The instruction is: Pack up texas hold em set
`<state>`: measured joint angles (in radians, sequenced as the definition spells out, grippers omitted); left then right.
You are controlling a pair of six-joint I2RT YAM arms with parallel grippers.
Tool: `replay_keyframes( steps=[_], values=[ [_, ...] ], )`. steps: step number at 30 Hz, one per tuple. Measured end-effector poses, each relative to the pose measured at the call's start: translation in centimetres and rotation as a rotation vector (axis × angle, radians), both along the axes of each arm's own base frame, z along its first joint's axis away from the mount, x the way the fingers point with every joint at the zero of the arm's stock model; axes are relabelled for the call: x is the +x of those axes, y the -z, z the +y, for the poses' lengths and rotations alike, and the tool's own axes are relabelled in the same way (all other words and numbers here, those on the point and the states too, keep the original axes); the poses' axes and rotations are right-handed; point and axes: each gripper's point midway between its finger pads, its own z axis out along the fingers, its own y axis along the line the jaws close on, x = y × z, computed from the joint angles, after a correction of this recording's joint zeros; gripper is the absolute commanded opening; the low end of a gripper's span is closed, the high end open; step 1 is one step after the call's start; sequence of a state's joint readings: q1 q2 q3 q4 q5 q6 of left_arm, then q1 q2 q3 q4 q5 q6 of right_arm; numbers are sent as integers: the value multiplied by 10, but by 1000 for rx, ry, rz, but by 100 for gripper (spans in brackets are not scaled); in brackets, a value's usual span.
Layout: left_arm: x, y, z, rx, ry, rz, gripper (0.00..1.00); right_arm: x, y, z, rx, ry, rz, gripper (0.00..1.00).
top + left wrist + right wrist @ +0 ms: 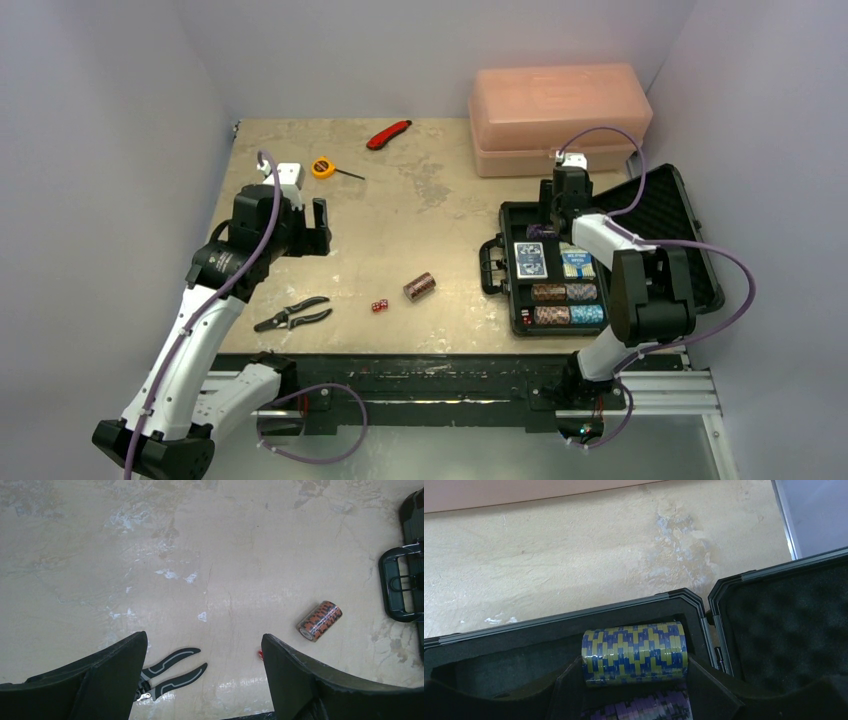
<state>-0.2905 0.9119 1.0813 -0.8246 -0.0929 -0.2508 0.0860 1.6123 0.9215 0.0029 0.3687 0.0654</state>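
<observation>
The black case (672, 215) lies open at the right, its foam-lined lid (784, 630) folded back. In its tray are two blue card decks (531, 260) and several chip rolls (567, 303). My right gripper (556, 216) hangs over the tray's far end, shut on the ends of a blue-and-yellow chip roll (634, 647), with a purple roll (649, 707) just below it. A loose orange-and-black chip roll (419, 286) and red dice (379, 305) lie on the table. My left gripper (204, 637) hovers open and empty, left of that roll (320, 621).
Black-handled pliers (292, 315) lie near the front edge, below my left gripper. A yellow tape measure (322, 167) and a red utility knife (389, 133) sit at the back. A pink plastic box (560, 115) stands behind the case. The case handle (400, 587) points left.
</observation>
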Motion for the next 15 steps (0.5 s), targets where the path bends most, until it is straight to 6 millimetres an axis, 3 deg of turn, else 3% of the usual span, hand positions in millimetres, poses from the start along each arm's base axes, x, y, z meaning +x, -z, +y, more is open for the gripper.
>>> replay_keyframes(
  steps=[12,14,15],
  values=[
    [0,0,0,0,0,1,84,0,0,0,0,1,17,26],
    [0,0,0,0,0,1,84,0,0,0,-1,2,22,33],
    [0,0,0,0,0,1,84,0,0,0,-1,2,24,42]
  ],
)
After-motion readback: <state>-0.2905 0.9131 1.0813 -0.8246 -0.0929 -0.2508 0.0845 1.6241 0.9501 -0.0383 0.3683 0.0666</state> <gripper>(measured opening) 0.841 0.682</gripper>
